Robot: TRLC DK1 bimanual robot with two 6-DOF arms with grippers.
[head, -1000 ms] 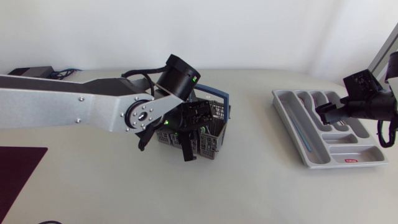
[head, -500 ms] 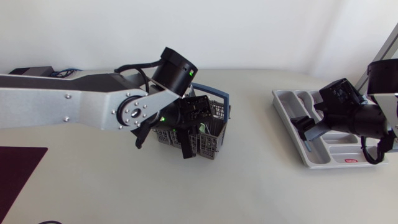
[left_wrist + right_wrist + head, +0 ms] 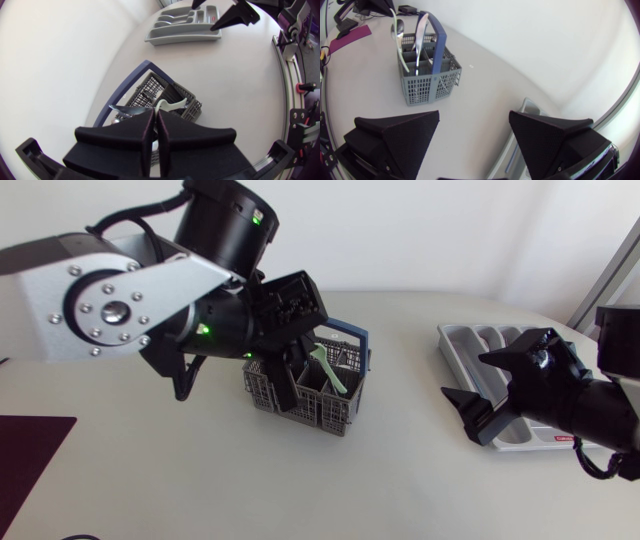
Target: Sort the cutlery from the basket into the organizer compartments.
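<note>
- The grey basket (image 3: 300,412) sits on the tabletop (image 3: 400,480) a bit off centre in the head view, toward 7 o'clock. Its blue handle (image 3: 352,336) arches over the top.
- A pale green utensil (image 3: 328,368) stands up out of the basket. The right wrist view also shows a silver piece (image 3: 421,35) upright just beside it, but it's too thin to say what kind of cutlery it is.
- The left hand (image 3: 283,395) hangs right over the basket's 9 o'clock side, fingers pointing down. It's clenched. In the left wrist view the two fingers (image 3: 142,132) meet with only a slit between them, and the green utensil is pinched there. It shows just ahead of the tips.
- The right hand (image 3: 478,380) is at about 4 o'clock in the head view, over the 8 o'clock corner of the organizer (image 3: 458,338). It's released, with the fingers spread wide and nothing between them. It points toward the basket but is well apart from it.
- The grey organizer lies out at 3 o'clock, half covered by the right arm, so its contents can't be made out.
- As for writing, there's a small red label (image 3: 215,20) at one end of the organizer, with print too small to read.
- A dark maroon mat (image 3: 30,460) lies at the 8 o'clock edge.
</note>
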